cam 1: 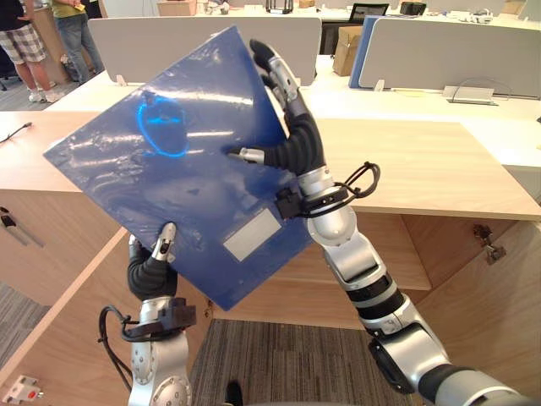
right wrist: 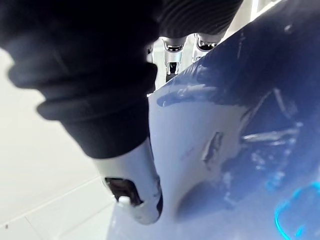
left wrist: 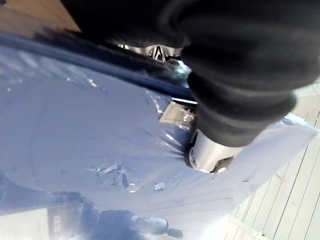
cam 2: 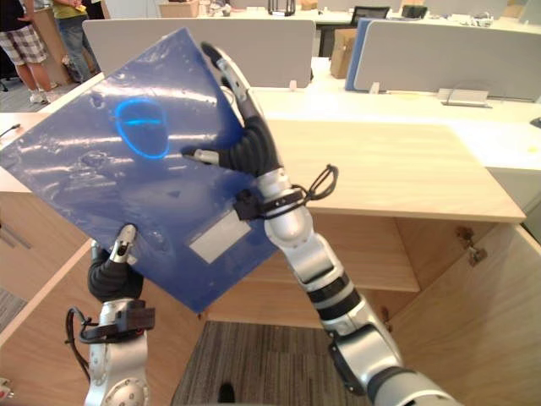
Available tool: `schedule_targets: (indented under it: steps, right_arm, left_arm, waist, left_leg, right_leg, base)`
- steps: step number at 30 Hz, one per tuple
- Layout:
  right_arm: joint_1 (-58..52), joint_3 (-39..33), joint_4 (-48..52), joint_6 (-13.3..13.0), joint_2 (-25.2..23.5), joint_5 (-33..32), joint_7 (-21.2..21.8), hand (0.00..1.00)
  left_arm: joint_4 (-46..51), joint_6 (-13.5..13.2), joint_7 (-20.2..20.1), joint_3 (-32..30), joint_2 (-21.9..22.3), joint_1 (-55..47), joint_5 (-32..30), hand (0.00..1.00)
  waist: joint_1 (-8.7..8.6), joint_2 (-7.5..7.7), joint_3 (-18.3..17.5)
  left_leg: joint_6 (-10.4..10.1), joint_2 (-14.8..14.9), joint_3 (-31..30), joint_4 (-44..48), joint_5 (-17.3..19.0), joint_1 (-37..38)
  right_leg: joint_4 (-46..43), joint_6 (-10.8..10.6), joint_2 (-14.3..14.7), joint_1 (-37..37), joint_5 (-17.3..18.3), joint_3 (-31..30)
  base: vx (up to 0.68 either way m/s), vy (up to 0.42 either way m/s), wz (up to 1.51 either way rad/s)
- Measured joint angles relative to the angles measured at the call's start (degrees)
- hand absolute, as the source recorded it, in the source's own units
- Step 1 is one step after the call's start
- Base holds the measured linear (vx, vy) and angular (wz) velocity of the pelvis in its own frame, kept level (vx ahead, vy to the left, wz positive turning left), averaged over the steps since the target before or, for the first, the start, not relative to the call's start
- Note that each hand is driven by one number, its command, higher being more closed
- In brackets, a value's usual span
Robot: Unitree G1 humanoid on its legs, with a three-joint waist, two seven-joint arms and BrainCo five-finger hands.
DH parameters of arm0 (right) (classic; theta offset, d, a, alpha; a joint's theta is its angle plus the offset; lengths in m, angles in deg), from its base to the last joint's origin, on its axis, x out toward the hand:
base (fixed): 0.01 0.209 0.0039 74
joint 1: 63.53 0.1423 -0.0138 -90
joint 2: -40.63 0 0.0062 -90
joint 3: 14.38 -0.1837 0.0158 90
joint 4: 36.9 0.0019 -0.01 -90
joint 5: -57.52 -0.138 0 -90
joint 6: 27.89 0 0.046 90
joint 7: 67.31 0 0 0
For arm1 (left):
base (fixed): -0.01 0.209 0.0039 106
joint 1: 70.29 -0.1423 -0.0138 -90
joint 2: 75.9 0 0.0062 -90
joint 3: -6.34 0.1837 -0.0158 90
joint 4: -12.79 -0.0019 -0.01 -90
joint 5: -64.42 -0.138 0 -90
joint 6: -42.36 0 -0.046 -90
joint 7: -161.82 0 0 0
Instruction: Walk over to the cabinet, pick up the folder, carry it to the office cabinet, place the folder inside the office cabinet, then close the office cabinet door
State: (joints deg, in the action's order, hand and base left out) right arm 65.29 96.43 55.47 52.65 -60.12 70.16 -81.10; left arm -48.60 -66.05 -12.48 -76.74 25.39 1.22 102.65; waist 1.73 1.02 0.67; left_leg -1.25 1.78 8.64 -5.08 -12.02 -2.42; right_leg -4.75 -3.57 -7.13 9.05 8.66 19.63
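Two hands on it: the glossy blue plastic folder (cam 1: 169, 169) is up in the air, tipped on one corner like a diamond, right in front of the robot's head. The right hand (cam 1: 296, 139) is spread open at the upper right edge, thumb (cam 1: 247, 155) flat on the front face, fingers running up along the edge and mostly in view beside the sheet. The left hand (cam 1: 152, 269) has the lower left edge, thumb tip on the front. Its fingers sit behind the folder, hard to make out from the head, though the left wrist view shows its thumb (left wrist: 207, 152) bearing on the blue surface. A pale rectangular label (cam 1: 251, 234) sits near the bottom corner, its print unreadable.

The folder blocks much of the light wooden cabinet (cam 1: 423, 169) behind it. What I can see is the flat top, a shelf (cam 1: 380, 258) inside, and both doors swung open, the left door (cam 1: 68, 313) and the right door (cam 1: 490, 313), each cut off at the edge. Grey carpet (cam 1: 279, 359) lies below. Beyond are white desks (cam 1: 380, 97) with grey partition screens (cam 1: 456, 51), a brown cardboard box (cam 1: 345, 49), and two people (cam 1: 25, 38) standing far left, heads cut off.
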Motion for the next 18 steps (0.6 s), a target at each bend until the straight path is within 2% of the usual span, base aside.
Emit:
schedule_targets:
  steps: [2, 5, 16, 18]
  right_arm:
    - [-0.01, -0.14, -0.47, 0.56, -0.59, 4.49, -1.42, 0.0]
    - [-0.02, -0.82, -1.85, 0.6, -1.99, 7.26, -2.34, 0.0]
    - [-3.51, -1.31, -4.56, 0.85, -5.66, 6.22, -2.7, 0.0]
    - [-4.43, -1.31, -4.88, 0.81, -6.02, 4.21, -2.67, 0.0]
  left_arm:
    - [-0.01, -0.1, -0.01, -0.14, 0.0, 0.0, 0.01, 1.0]
    - [-0.02, -0.1, 0.08, -0.5, 0.02, 0.03, 0.05, 1.0]
    - [-2.22, -0.09, 0.37, -0.96, 0.24, -0.01, 0.06, 1.0]
    - [-2.22, -0.09, 0.5, -0.89, 0.28, -0.01, 0.06, 1.0]
  waist:
    - [0.01, -0.02, -0.01]
    - [0.07, -0.03, -0.01]
    - [0.71, -0.08, -0.02]
    - [0.76, -0.08, -0.02]
  left_leg:
    - [0.01, 0.08, -0.15, -0.01, -0.15, -0.1]
    - [-0.07, 0.26, -0.69, 0.0, -0.53, -0.51]
    - [-0.3, 0.59, -1.58, 0.0, -0.94, -0.78]
    - [-0.3, 0.57, -1.71, 0.01, -0.95, -0.78]
  right_leg:
    - [0.01, 0.04, 0.11, -0.02, -0.04, 0.13]
    - [0.15, 0.17, 0.43, -0.12, -0.14, 0.48]
    - [0.4, 0.3, 1.0, 0.09, -0.23, 1.15]
    - [0.45, 0.3, 1.01, 0.18, -0.23, 1.33]
  base:
    - [-0.03, -0.001, 0.04]
    - [-0.02, -0.007, 0.08]
    - [-0.01, -0.012, 0.03]
    - [0.0, -0.012, 0.04]
